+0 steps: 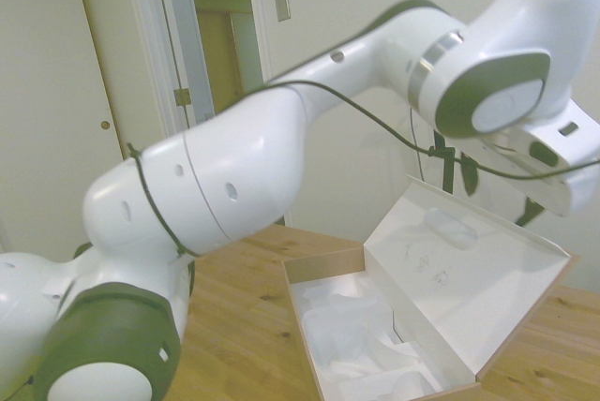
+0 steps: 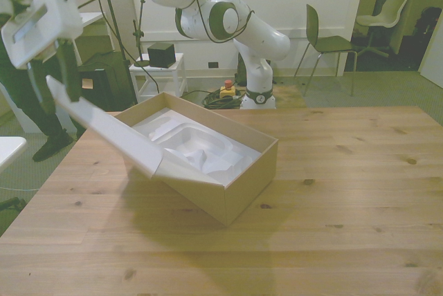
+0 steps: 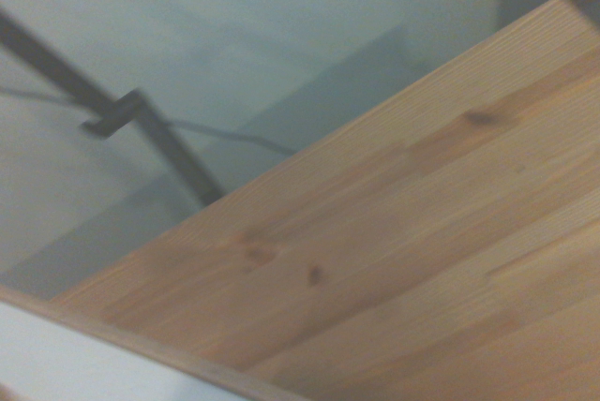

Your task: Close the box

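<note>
My end effector (image 2: 52,75), fingers spread apart, is just clear of the raised lid edge of the flat brown cardboard box (image 2: 228,185) on the wooden table (image 2: 346,192).

Soft, even indoor light; blurred wrist view.

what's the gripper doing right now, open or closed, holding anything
gripper: open, two dark fingers apart, hanging just above the free edge of the box's raised lid; holding nothing.
</note>
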`<act>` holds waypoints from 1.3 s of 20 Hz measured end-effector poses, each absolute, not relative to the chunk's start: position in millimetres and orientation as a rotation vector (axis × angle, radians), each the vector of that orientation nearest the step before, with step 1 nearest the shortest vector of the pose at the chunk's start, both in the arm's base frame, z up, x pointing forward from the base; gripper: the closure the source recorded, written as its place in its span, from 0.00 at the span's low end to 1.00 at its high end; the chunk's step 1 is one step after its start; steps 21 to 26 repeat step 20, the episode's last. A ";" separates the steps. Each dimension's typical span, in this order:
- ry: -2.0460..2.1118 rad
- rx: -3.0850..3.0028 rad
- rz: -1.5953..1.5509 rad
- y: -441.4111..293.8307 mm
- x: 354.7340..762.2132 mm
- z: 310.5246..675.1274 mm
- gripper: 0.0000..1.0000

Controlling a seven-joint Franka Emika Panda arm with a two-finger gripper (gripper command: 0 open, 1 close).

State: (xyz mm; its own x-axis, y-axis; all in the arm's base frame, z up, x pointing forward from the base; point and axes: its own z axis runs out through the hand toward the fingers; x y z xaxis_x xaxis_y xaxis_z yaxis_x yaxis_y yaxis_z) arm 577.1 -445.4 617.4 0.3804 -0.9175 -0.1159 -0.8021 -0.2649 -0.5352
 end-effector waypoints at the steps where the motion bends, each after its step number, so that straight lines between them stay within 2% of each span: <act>1: 1.434 -2.147 -0.244 -434.2 575.0 621.9 0.00; 9: 1.088 -2.414 0.108 -338.8 596.2 607.4 0.00; 20: 0.887 -2.706 0.099 -206.1 647.1 624.1 0.00; 26: 0.887 -2.706 0.099 -206.1 647.1 624.1 0.00</act>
